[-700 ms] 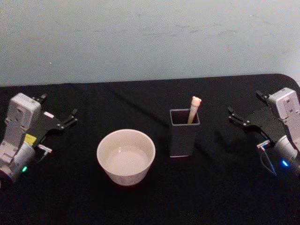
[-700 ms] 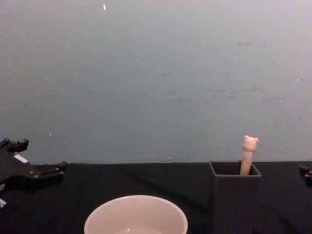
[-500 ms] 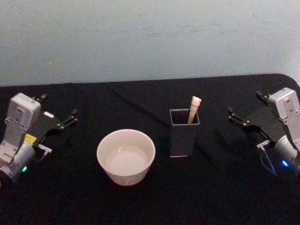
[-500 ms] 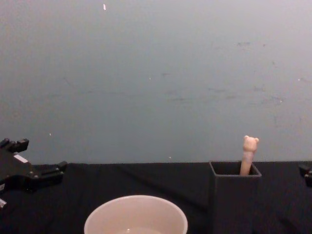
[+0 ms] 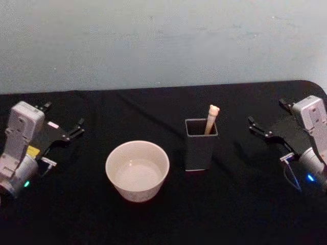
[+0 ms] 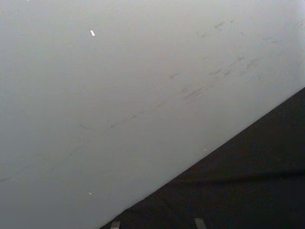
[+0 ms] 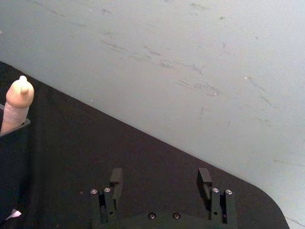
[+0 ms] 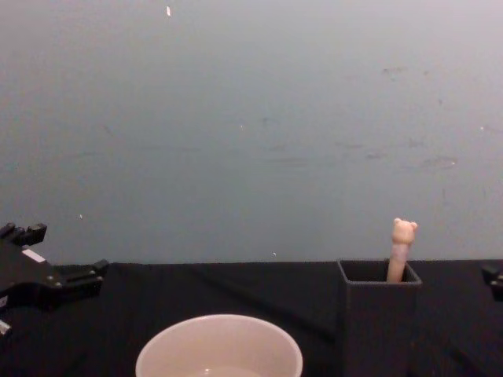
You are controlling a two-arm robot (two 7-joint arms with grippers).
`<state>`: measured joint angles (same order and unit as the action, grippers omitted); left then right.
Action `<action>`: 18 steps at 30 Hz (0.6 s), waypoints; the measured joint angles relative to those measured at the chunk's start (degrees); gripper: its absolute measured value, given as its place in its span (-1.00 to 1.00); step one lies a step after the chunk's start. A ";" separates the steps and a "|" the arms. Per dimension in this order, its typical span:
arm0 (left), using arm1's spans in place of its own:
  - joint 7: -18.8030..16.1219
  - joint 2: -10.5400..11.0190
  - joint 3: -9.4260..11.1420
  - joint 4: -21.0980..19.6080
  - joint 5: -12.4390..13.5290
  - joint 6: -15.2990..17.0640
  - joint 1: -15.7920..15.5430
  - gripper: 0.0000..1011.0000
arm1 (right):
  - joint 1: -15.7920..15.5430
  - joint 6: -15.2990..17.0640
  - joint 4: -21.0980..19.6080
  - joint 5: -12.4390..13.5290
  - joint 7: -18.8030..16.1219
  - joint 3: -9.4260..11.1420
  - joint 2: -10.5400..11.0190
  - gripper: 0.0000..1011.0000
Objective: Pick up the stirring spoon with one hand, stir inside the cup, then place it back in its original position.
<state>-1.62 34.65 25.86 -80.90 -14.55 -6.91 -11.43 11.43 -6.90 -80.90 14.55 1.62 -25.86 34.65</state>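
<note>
- The black tabletop carries everything. Both arms sit at its outer edges, well apart from the task's things.
- The right tool hovers near the right edge, its fingers spread wide and empty, pointing toward the holder. The left tool sits at the far left, likewise wide and empty.
- The cup stands left of centre, near the holder. A careless sweep across the middle could knock it.
- The holder is tall and narrow, so a sideways pull on the spoon would likely tip it.
- The stirring spoon stands in the holder, leaning toward its back right corner, with the bear-topped handle poking above the rim. An off-centre pinch could let that slim handle slip.
</note>
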 joint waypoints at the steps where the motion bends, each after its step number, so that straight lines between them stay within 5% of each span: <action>1: 0.00 0.00 0.00 0.00 0.00 0.00 0.00 0.98 | 0.00 0.00 0.00 0.00 0.00 0.00 0.00 0.98; 18: 0.00 0.00 0.00 0.00 0.00 0.00 0.00 0.98 | 0.02 -0.27 0.02 -0.04 -0.55 0.61 -0.28 0.98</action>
<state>-1.62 34.65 25.86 -80.90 -14.55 -6.91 -11.43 11.45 -7.17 -80.88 14.50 1.07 -25.25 34.37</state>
